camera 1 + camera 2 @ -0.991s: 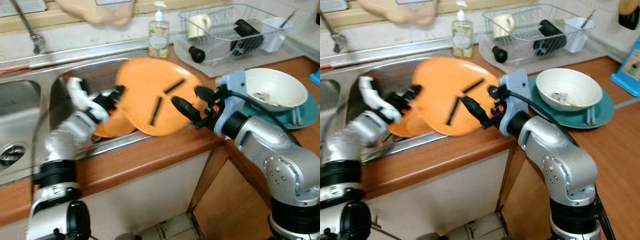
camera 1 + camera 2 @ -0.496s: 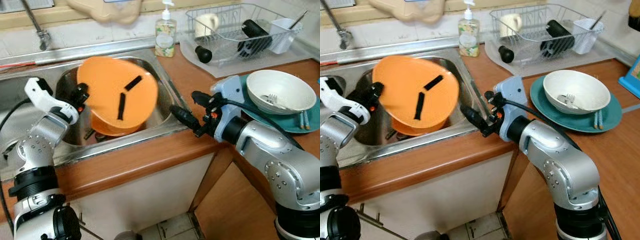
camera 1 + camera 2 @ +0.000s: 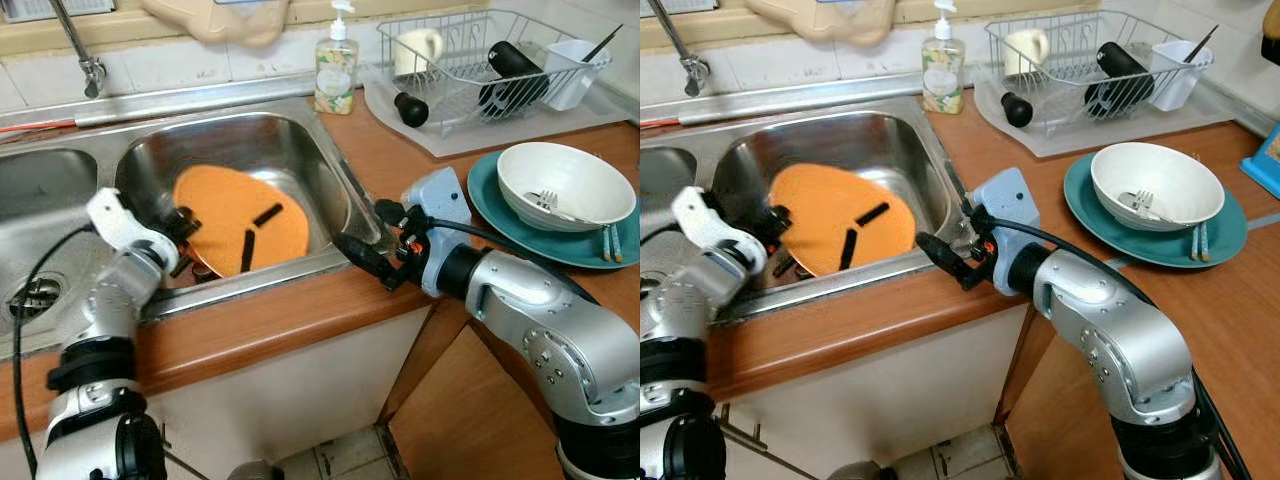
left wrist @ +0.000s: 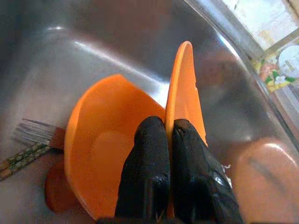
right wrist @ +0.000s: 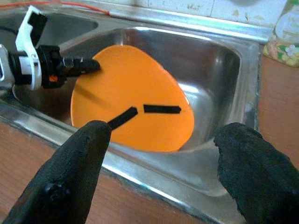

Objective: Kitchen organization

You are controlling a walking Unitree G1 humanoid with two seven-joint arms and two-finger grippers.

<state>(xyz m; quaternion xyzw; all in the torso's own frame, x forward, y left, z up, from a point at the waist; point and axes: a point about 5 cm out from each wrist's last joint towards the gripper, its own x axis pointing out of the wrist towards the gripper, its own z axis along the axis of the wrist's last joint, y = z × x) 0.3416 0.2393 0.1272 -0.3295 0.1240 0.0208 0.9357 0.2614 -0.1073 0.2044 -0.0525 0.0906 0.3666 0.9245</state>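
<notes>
Where it sits low inside the right-hand basin of the steel sink (image 3: 330,180), the orange plate (image 3: 240,215) leans at a tilt, its underside turned up and outward. It is a smooth, rounded disc of bright matte orange, with two short black strips (image 5: 145,111) stuck near its middle, angled toward each other without touching. The left hand (image 4: 169,135) pinches the plate's rim, one black finger (image 4: 147,163) on each face, pressed tight against the thin edge. Behind the plate lies an orange bowl (image 4: 100,149) on the basin floor, with a fork (image 4: 32,135) just beside it. The right hand (image 3: 368,235) hovers at the sink's front corner above the wooden surface (image 3: 290,315), its fingers (image 5: 74,172) spread wide and holding nothing. On the surface to the right, a white bowl (image 3: 565,185) with a fork rests on a teal plate (image 3: 600,245), near a wire dish rack (image 3: 480,60) and a soap bottle (image 3: 336,65).
</notes>
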